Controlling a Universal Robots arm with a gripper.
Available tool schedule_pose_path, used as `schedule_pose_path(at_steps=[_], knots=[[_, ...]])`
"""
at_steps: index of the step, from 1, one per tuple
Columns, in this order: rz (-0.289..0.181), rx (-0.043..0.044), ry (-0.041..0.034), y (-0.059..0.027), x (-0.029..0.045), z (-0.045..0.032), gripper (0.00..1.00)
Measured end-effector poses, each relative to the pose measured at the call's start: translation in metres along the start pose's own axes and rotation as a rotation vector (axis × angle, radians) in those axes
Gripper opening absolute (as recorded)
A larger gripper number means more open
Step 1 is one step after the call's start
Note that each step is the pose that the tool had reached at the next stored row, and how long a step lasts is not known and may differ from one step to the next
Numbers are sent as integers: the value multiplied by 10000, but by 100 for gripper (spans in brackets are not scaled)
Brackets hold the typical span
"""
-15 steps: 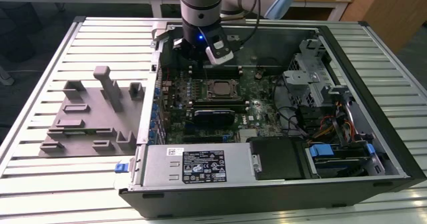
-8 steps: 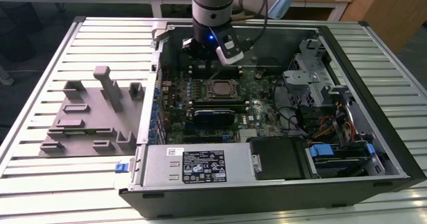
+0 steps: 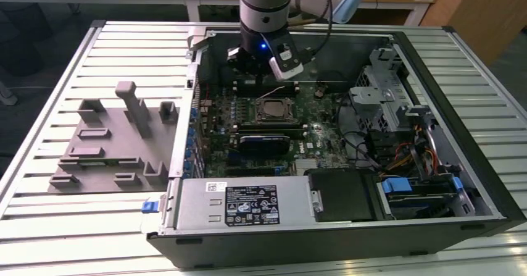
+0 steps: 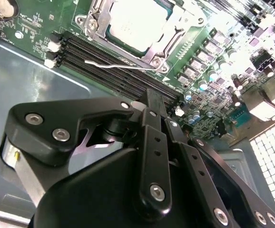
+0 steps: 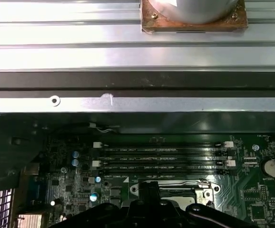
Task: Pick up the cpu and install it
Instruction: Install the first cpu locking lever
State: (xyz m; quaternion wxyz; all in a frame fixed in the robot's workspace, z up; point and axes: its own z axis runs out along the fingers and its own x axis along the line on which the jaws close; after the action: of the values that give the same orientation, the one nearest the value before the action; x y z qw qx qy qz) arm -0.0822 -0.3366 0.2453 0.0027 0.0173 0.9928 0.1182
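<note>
Exterior view: open PC case (image 3: 461,165) lay on a slatted metal table (image 3: 49,226), motherboard (image 3: 247,134) facing up. The arm (image 3: 265,4) came down from the top centre of the frame, and the gripper (image 3: 276,72) hung inside the case, just above the socket (image 3: 276,110) at frame centre. The cpu (image 3: 276,110) sat seated in that socket, silvery top showing, not held. Grey plastic tray blocks (image 3: 115,146) stood at mid-left, outside the case. PSU (image 3: 239,205) ran along the lower centre.

Second wrist view: gripper's black fingers (image 4: 152,142) filled the lower half, pressed together w/ no gap and nothing between them. The cpu (image 4: 135,21) sat at top centre inside the socket frame, well apart from the fingertips. Wire lever (image 4: 113,65) lay just below it, beside the RAM slots (image 4: 99,59).

First wrist view: RAM slots (image 5: 161,156) crossed the mid-lower frame; gripper (image 5: 149,199) at bottom centre, over the socket (image 5: 201,192). Case wall (image 5: 137,102) ran across the middle.
</note>
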Motion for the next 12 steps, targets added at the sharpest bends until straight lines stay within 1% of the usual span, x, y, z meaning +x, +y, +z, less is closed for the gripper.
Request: schedule_pose_path(at_steps=[4,9,12], knots=[[-7,-2,-32,-3,-1,14,11],[52,0,-46,-15,-25,69,11],[152,0,-70,-21,-50,95,11]])
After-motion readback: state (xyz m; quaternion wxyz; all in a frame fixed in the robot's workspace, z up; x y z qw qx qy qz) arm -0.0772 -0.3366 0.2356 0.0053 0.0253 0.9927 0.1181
